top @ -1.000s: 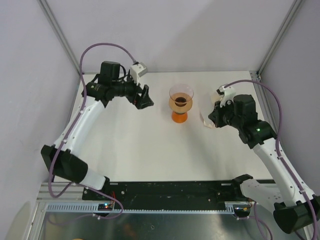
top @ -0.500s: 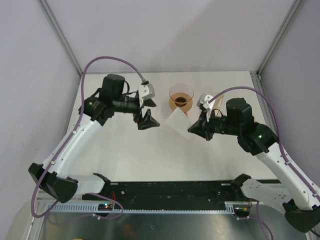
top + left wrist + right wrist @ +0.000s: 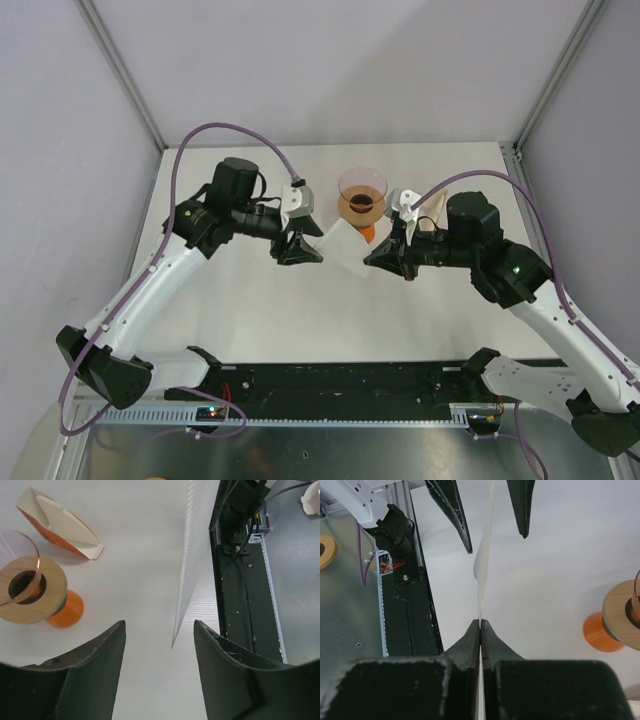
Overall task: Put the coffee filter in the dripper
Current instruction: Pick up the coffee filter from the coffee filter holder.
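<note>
Right gripper [image 3: 480,622]: jaws pressed together on one edge of the coffee filter [image 3: 343,245], holding the white sheet in the air, edge-on to its own camera.
Left gripper [image 3: 159,625]: jaws apart, one finger on each side of the filter's opposite edge, a gap showing on both sides.
Coffee filter: above the table [image 3: 260,300], between the two grippers, on the near side of the dripper [image 3: 362,185].
Dripper: upright on a brown ring [image 3: 32,590] over an orange beaker [image 3: 69,611].
Filter bundle [image 3: 62,525]: lying on the table near the dripper.

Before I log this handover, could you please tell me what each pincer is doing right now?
Left pincer: open, straddling the coffee filter.
Right pincer: closed on the coffee filter.
</note>
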